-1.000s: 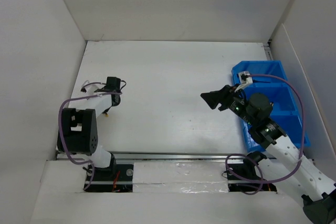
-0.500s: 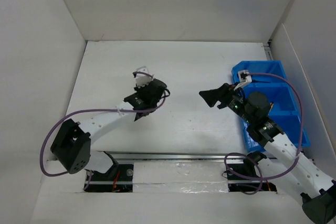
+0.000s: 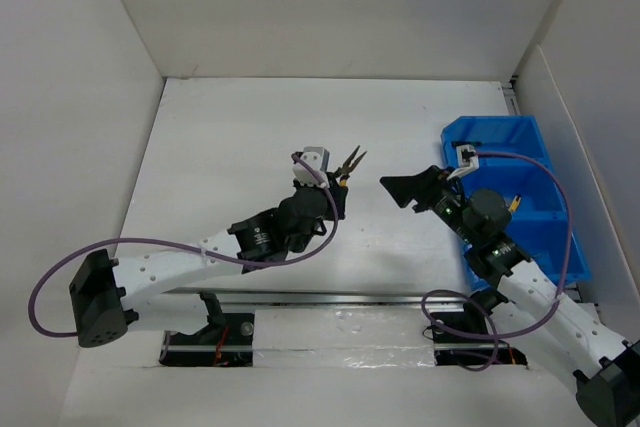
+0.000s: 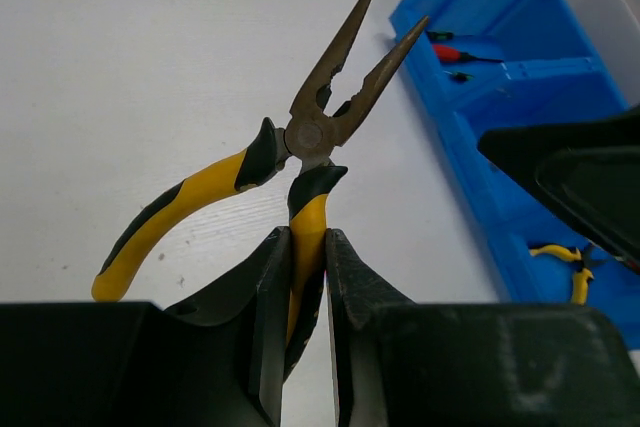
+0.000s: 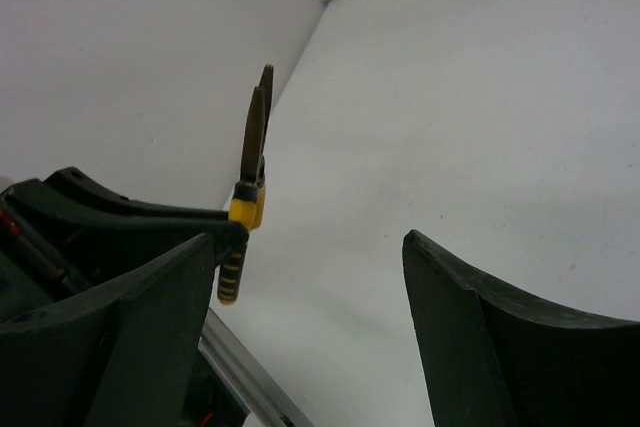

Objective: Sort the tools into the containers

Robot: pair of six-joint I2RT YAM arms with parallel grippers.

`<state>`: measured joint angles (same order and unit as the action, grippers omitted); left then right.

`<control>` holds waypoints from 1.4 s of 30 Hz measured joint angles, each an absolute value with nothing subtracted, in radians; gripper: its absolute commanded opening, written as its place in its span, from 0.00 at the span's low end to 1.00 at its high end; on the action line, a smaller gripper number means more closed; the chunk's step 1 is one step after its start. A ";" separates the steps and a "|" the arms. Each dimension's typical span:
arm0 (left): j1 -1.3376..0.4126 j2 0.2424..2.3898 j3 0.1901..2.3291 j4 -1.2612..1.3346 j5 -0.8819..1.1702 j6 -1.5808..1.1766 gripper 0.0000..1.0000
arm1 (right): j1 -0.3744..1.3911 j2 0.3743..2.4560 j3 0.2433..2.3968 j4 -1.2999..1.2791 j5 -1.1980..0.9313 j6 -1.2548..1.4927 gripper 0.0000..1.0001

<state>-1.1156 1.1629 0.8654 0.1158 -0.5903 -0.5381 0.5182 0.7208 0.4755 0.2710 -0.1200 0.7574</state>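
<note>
My left gripper (image 3: 336, 185) (image 4: 308, 243) is shut on one yellow-and-black handle of long-nose pliers (image 3: 350, 158) (image 4: 318, 127). It holds them above the middle of the table, metal tips pointing up and to the right, the other handle splayed out to the left. My right gripper (image 3: 408, 189) (image 5: 308, 242) hangs open and holds nothing, just right of the pliers (image 5: 250, 147) and facing them. The blue bin (image 3: 497, 129) (image 4: 470, 152) stands at the right. A red-handled screwdriver (image 4: 456, 51) and another pair of yellow pliers (image 4: 566, 259) lie in its compartments.
White walls (image 3: 80, 97) close in the table on the left, back and right. A metal rail (image 3: 330, 297) runs along the near edge. The bin sits close to the right wall, behind my right arm (image 3: 520, 267).
My left arm has swung from the far left to the table's middle, carrying the pliers up close to the right gripper. The right gripper's jaws have widened a little.
</note>
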 measured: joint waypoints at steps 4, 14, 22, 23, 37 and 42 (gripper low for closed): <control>-1.184 1.141 0.842 0.160 -0.591 -0.522 0.00 | 0.521 0.723 0.454 0.362 -0.113 0.782 0.78; -1.258 1.143 0.842 0.183 -0.612 -0.505 0.00 | 0.694 0.762 0.417 0.459 0.034 0.803 0.78; -1.283 1.149 0.842 0.183 -0.641 -0.500 0.00 | 0.710 0.850 0.418 0.508 0.078 0.802 0.75; -1.283 1.149 0.842 0.183 -0.641 -0.498 0.00 | 0.710 0.860 0.418 0.519 0.080 0.802 0.75; -1.283 1.236 0.873 0.197 -0.640 -0.482 0.00 | 0.735 1.002 0.437 0.625 0.084 0.801 0.33; -1.281 1.269 0.887 0.197 -0.659 -0.471 0.00 | 0.756 1.011 0.451 0.641 0.096 0.819 0.00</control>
<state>-1.2812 1.2686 0.8871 0.1974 -0.6594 -0.4709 0.7555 1.0111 0.4511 0.6411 0.0956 0.8188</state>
